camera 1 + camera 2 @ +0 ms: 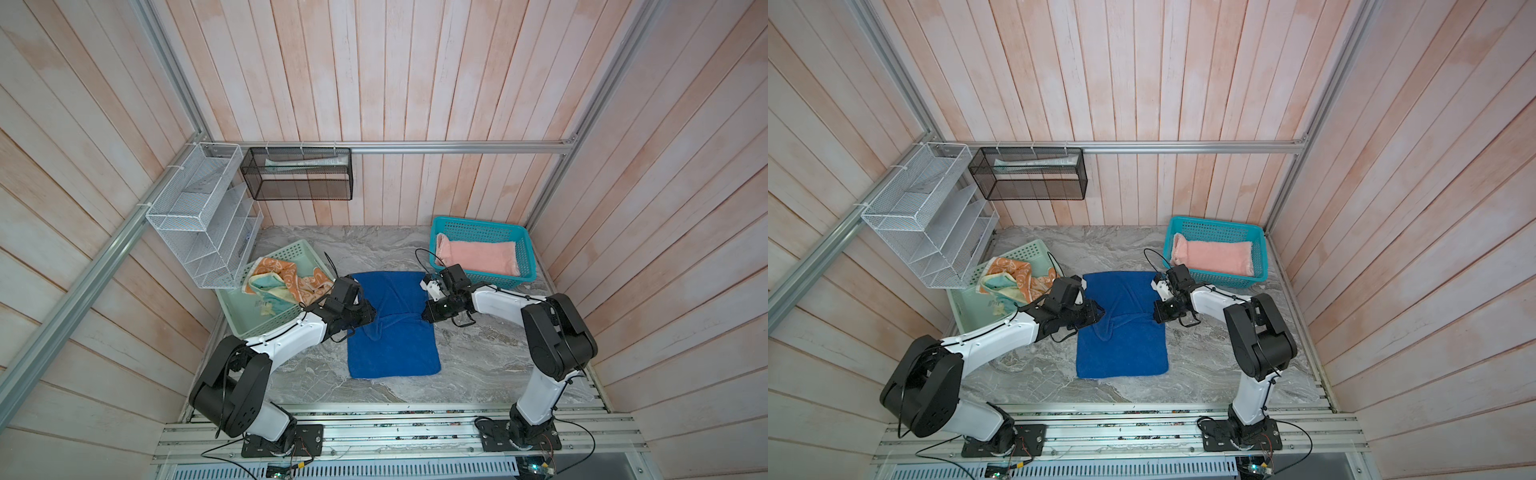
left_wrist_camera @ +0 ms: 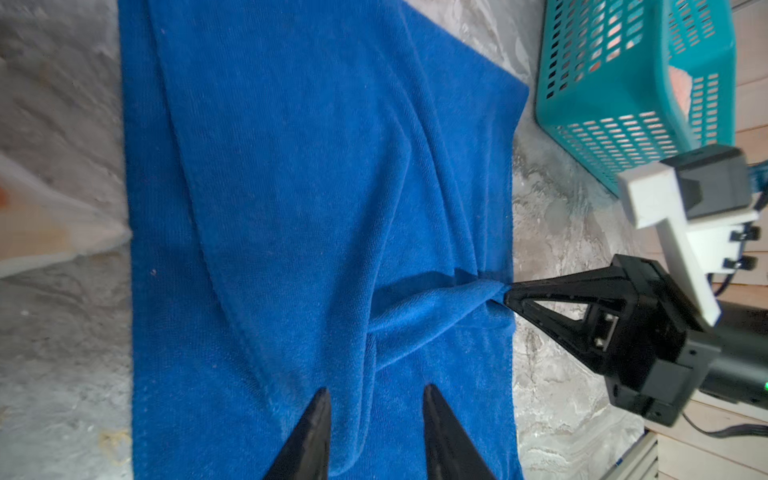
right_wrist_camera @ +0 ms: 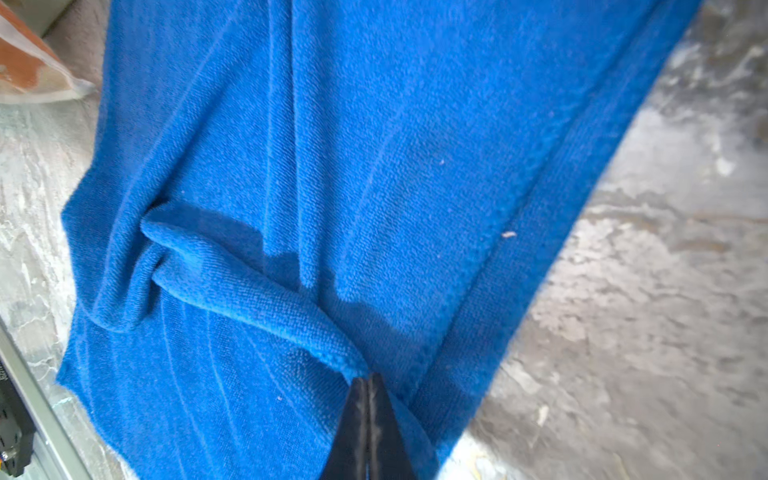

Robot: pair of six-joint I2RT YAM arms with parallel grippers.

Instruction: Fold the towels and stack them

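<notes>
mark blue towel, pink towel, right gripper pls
blue towel [image 1: 395, 353], in a top view, on its flat near half
pink towel [image 1: 482, 255], in a top view, on the middle of its folded top
right gripper [image 3: 368, 380], right wrist view, at the shut fingertips pinching a blue fold

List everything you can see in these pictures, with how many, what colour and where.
Grey marble table: one, grey.
Teal plastic basket: one, teal, table's far right.
Mint-green plastic basket: one, green, table's left.
Royal blue terry towel: one, blue, table centre, rumpled across its middle.
Salmon-pink terry towel: one, pink, folded in the teal basket.
Orange-and-cream patterned towel: one, crumpled in the mint basket.
Pale yellow towel with teal patches: one, same basket.
White wire rack: one, left wall.
Black mesh basket: one, back rail.
Left gripper: black, open, over the blue towel.
Right gripper: black, shut on the blue towel's fold.
</notes>
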